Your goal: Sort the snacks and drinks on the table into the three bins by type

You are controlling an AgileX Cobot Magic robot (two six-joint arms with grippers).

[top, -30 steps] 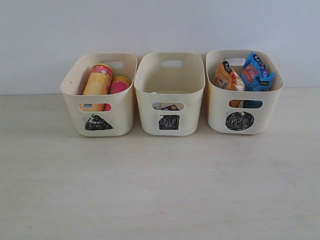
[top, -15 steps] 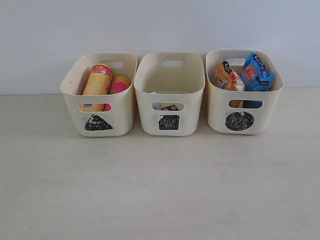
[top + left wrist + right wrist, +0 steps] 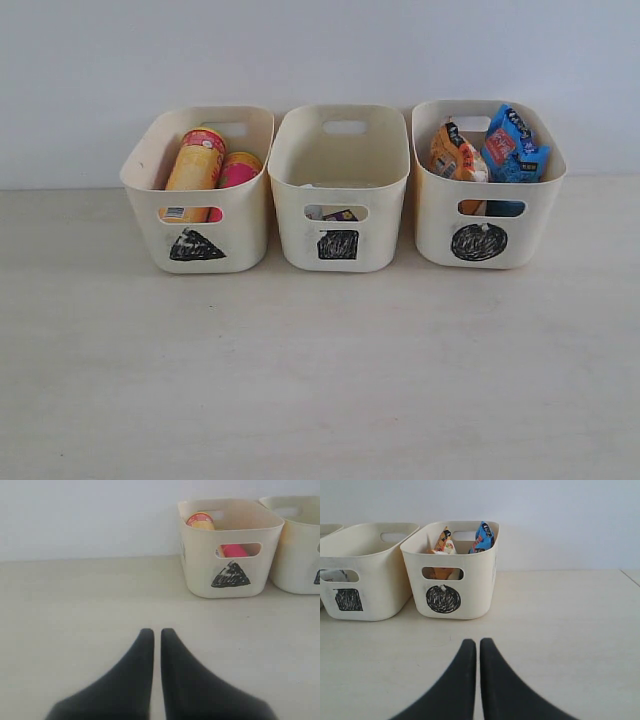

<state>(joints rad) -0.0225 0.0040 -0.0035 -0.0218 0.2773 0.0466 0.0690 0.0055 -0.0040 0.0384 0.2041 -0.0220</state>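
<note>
The snacks and drinks (image 3: 452, 152) all sit inside the three bins (image 3: 345, 165), which stand in a row at the back of the table (image 3: 320, 380), against the pale wall. The left bin (image 3: 248, 235), marked with a black triangle, holds the yellow-orange tube (image 3: 196, 172) and the pink tube (image 3: 238, 170), leaning side by side. The middle bin (image 3: 382, 235), marked with a square, shows a small box (image 3: 340, 215) through its handle slot. The right bin (image 3: 530, 235), marked with a circle, holds the orange bag (image 3: 452, 152) and the blue bag (image 3: 512, 145), upright. The left gripper (image 3: 157, 632) and the right gripper (image 3: 478, 642) are each over bare table in front of the bins, fingers clenched together on nothing.
</note>
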